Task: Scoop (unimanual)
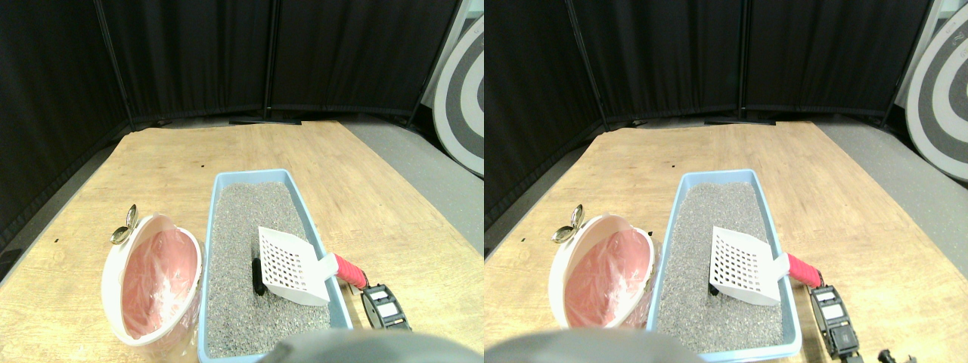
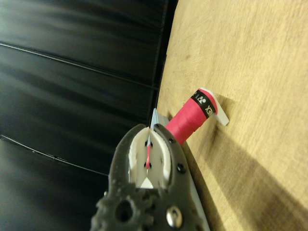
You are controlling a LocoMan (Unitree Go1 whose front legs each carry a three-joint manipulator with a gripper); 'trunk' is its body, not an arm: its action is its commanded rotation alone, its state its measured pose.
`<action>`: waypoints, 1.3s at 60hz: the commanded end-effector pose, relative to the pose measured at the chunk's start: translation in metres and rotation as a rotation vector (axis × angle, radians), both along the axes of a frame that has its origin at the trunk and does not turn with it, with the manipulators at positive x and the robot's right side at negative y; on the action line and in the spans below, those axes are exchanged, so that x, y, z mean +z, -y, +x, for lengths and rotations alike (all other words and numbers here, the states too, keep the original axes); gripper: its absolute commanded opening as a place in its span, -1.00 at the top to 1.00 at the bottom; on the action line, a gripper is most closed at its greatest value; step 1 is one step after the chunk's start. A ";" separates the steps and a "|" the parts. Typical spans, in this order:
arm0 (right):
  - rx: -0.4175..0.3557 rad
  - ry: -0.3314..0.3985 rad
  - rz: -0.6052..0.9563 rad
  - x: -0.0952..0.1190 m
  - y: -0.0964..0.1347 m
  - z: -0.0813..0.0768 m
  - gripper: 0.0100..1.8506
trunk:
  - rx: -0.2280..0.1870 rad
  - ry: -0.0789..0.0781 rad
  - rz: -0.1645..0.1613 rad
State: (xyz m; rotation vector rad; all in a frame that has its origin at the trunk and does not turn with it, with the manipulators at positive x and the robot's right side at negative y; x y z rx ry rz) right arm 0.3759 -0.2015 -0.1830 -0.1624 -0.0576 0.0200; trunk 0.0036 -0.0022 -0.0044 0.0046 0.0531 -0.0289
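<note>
A light-blue litter tray (image 1: pixel 219 198) filled with grey granules (image 1: pixel 246 227) sits on the wooden tabletop (image 1: pixel 174 162), running from near to far. A white slotted scoop (image 1: pixel 291 266) lies over the litter at the tray's near right, its perforated blade tilted above the granules and its red-wrapped handle (image 1: pixel 350 271) crossing the right rim and pointing toward the near right. A small dark lump (image 1: pixel 258 276) lies in the litter just beside the blade's left edge. The right gripper (image 1: pixel 386 306) is just beyond the handle's end, near the tabletop; its jaws are nearly closed, and no grasp on the handle shows. In the wrist view the handle (image 2: pixel 190 120) stands beside the jaw frame (image 2: pixel 149 159). Left of the tray, touching it, a white bin (image 1: pixel 113 265) with a pink lining (image 1: pixel 155 276) is tipped open, a shiny metal clip (image 1: pixel 125 227) at its far rim. Black curtains (image 1: pixel 227 53) stand behind.
</note>
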 end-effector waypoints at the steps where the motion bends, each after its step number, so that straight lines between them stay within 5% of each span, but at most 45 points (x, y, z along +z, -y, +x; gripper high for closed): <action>1: -0.002 0.040 -0.009 0.008 0.000 0.000 0.49 | 0.006 0.002 -0.004; 24: 0.047 0.084 0.041 0.009 0.001 -0.002 0.51 | 0.008 -0.002 -0.006; 39: 0.124 0.133 0.315 0.015 0.007 0.002 0.27 | 0.006 -0.002 -0.013; 54: 0.111 0.078 0.399 0.016 0.007 0.008 0.03 | 0.011 -0.005 -0.027; 78: 0.107 0.009 0.435 0.004 0.000 0.025 -0.04 | 0.034 -0.012 -0.047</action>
